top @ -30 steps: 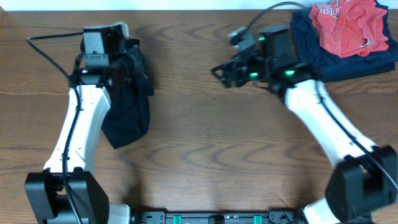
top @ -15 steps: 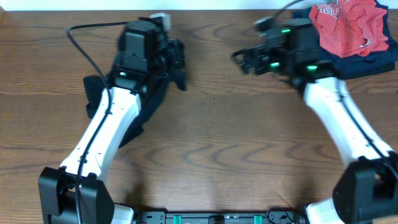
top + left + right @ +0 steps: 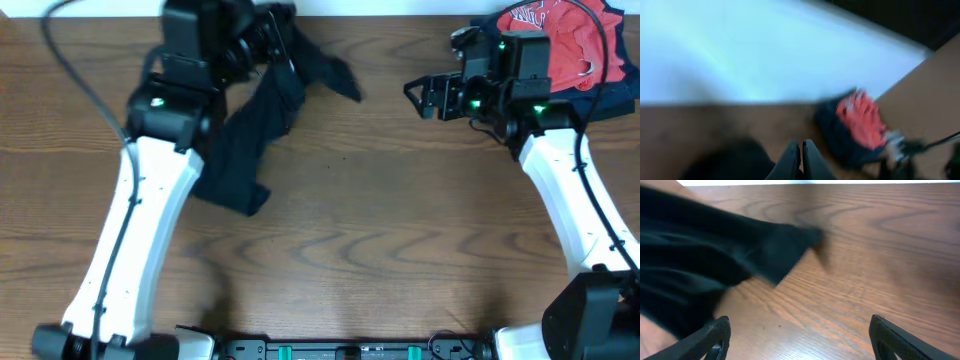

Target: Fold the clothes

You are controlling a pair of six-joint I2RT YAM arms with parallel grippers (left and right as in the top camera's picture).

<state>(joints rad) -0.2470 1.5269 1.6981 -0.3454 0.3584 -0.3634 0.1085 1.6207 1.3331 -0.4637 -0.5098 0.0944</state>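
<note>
Laying-out seems in hand: the left pincer [image 3: 268, 32] is clenched on the thin black two-legged garment [image 3: 240, 140], which dangles onto the brown wooden table [image 3: 380, 230] at far left, and the released right pincer [image 3: 425, 96] should next catch its free leg.

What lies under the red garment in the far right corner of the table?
A dark navy garment lies under the red garment, showing at its edges. Its middle and the table below are covered.
</note>
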